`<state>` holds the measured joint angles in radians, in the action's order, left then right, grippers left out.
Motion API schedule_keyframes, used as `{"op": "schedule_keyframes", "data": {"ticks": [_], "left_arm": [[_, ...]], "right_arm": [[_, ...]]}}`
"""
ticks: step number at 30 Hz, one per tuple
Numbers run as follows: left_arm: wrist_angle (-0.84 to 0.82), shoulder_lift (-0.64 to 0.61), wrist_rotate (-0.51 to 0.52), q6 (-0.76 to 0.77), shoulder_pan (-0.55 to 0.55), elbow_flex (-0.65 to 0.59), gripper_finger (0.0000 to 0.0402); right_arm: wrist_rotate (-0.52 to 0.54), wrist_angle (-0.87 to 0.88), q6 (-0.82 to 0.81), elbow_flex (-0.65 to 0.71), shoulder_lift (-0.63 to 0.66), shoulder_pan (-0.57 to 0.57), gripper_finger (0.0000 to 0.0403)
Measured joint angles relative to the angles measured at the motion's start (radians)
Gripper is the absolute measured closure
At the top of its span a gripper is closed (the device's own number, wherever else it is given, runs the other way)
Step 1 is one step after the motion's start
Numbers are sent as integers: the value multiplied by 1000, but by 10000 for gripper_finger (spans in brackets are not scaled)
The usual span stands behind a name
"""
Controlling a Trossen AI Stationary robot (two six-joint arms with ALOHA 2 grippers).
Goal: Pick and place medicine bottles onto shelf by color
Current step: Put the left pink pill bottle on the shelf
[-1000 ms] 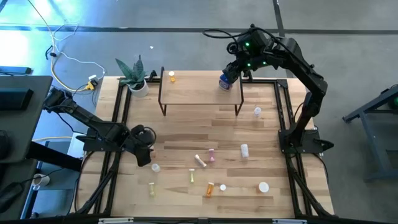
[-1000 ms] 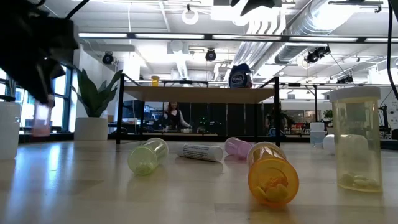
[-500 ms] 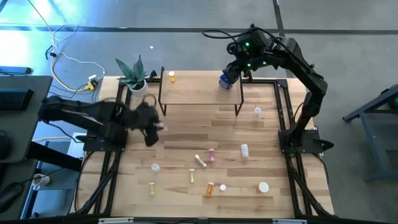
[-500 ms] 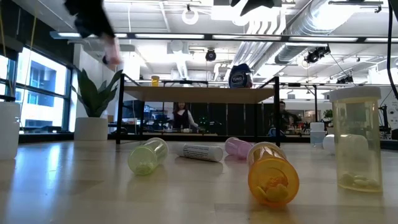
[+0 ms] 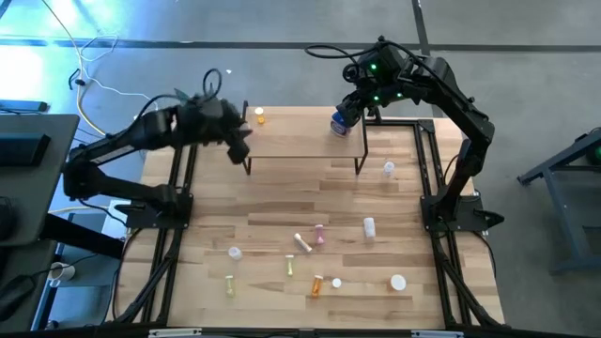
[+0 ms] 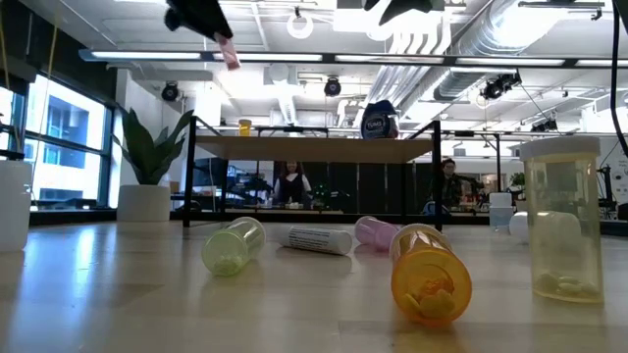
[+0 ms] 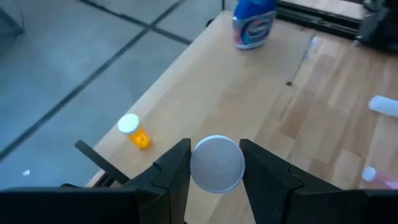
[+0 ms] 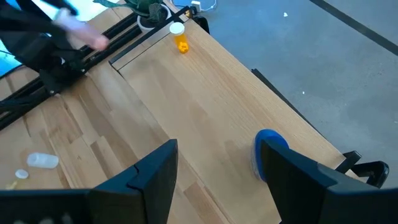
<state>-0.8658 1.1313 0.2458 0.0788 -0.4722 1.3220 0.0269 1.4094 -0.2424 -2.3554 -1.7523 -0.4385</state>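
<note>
One pink bottle point(image 6: 230, 56) sits pinched in the left gripper point(image 7: 216, 163), held by its sides with the white cap facing the wrist camera, above the left end of the shelf point(image 5: 300, 143). Likely light, stiff, slick plastic; a mid-body grip seems safest. Orange bottle point(image 5: 259, 116) and blue bottle point(image 5: 339, 123) stand on the shelf. Right gripper point(image 8: 214, 165) hovers unclenched over the blue one, holding nothing.

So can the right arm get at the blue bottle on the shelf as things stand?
Probably yes: the right end effector hangs open just above the blue bottle on the shelf, nothing between them.
</note>
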Motion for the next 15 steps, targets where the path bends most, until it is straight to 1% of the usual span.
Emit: {"op": "schedule_keyframes", "data": {"ticks": [3, 6, 11, 15], "left_arm": [[-6, 61, -80, -4, -56, 17, 280], [-17, 130, -136, -34, -98, 17, 280], [-14, 234, -156, -105, -132, 17, 280], [-25, 291, -159, -117, -153, 17, 280]], "right_arm": [[0, 0, -1, 0, 0, 0, 185], [0, 0, 0, 0, 0, 0, 185], [0, 0, -2, 0, 0, 0, 185], [0, 0, -3, 0, 0, 0, 185]]}}
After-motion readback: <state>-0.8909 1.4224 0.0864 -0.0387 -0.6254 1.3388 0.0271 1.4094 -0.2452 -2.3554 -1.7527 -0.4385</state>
